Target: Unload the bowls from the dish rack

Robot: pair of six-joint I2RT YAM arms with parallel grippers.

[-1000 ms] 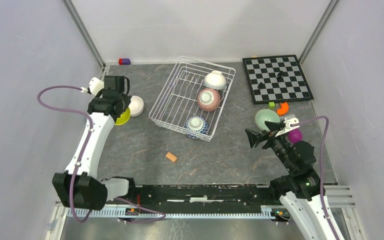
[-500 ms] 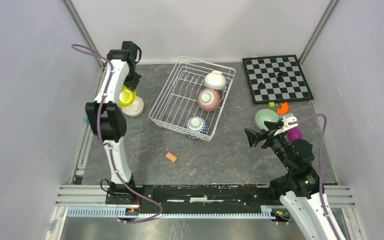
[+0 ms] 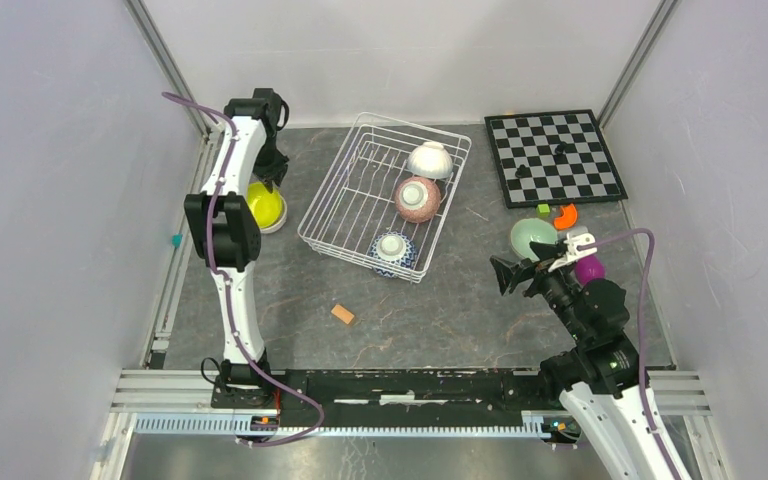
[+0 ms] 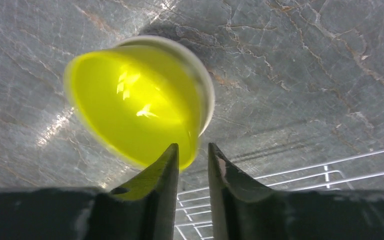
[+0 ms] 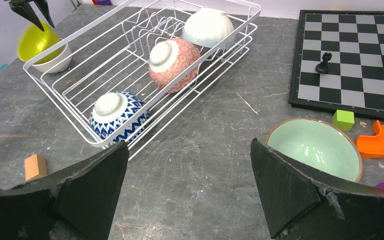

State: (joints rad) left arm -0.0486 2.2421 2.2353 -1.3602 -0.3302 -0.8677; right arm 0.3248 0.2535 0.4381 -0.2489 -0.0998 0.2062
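At the upper left of the overhead frame the left arm is stretched out long. Its left fingers [image 4: 174,155] hang right over the yellow-green bowl [image 3: 263,206]. That bowl sits tilted inside a white bowl [image 3: 279,222] on the counter [image 3: 440,305], just left of the dish rack [image 3: 332,205]. In the wrist view those fingers stand parted by a narrow slit, with the yellow rim right at their tips. Nothing looks pinched between them, though the bowl is blurred and I can't rule out a last touch.

Half a second earlier the yellow-green bowl was held up and to the left of the white one, which lay bare. Now it is nested in it. The right arm and the rack's contents look unchanged.

Three bowls are left in the rack, each foot up. They lie in a row along its right-hand long side, running from upper centre of the frame downward: a second white bowl [image 3: 430,160], the speckled pink bowl [image 3: 417,198], then the blue-and-white bowl [image 3: 393,249]. The right fingers [image 3: 505,275] are spread wide and empty at the lower right, beside the pale green bowl [image 3: 533,237], and they face the rack. The blue-and-white bowl lies up and to the left of them, and I'd judge it nearer to them than to the left fingers.
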